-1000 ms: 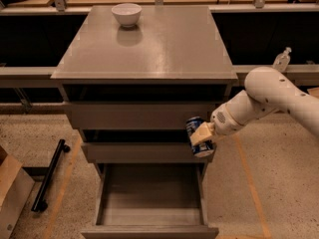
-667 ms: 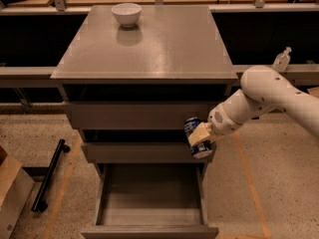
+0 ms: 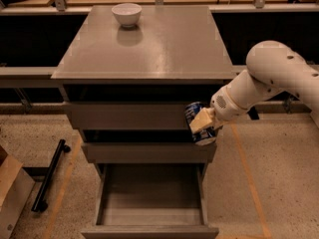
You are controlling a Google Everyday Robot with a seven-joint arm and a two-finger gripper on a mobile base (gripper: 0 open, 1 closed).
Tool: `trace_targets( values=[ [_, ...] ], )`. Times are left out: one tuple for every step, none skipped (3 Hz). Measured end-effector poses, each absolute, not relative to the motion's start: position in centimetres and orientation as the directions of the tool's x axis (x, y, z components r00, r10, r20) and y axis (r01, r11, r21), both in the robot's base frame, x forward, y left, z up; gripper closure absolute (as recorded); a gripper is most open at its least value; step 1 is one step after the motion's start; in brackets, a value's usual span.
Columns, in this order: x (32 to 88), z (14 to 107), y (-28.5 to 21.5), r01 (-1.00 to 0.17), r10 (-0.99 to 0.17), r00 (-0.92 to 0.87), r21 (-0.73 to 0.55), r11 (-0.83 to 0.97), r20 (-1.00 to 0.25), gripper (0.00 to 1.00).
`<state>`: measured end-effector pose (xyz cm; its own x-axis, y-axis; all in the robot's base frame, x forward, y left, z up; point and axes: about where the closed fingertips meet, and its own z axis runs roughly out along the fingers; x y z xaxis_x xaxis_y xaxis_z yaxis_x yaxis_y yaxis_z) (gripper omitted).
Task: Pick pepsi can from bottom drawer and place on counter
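Glossy counter (image 3: pixel 149 44) up top, white bowl (image 3: pixel 126 14) at its far edge. Reaching in from the right, elbow bent, wrist angled down-left: gripper (image 3: pixel 202 123) clamped on the pepsi can (image 3: pixel 205 137), mid-frame by the middle drawers (above the open bottom drawer (image 3: pixel 149 230)).

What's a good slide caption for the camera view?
The gripper holds the pepsi can by the upper drawers, above the open bottom drawer, below the counter with its white bowl.

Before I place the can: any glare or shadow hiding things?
Camera view: soft glare and the white bowl's reflection on the counter, hiding nothing; bottom drawer dim but readable; gripper, gripping the pepsi can by the upper drawers' right edge, is well lit.
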<state>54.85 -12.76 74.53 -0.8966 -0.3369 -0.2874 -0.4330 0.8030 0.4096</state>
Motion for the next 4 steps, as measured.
trace_targets(
  values=[
    [56.3,81.1,-12.7,-0.457,-0.35,-0.872,0.316,0.831,-0.342,1.0],
    [58.5,89.2,-11.4,-0.493,-0.393,-0.831,0.195,0.848,-0.393,1.0],
    [59.4,91.2,-9.8,-0.521,-0.414,-0.809,0.184,0.834,-0.417,1.0],
    [59.3,89.6,-10.2,-0.482,-0.388,-0.836,0.18,0.857,-0.387,1.0]
  ],
)
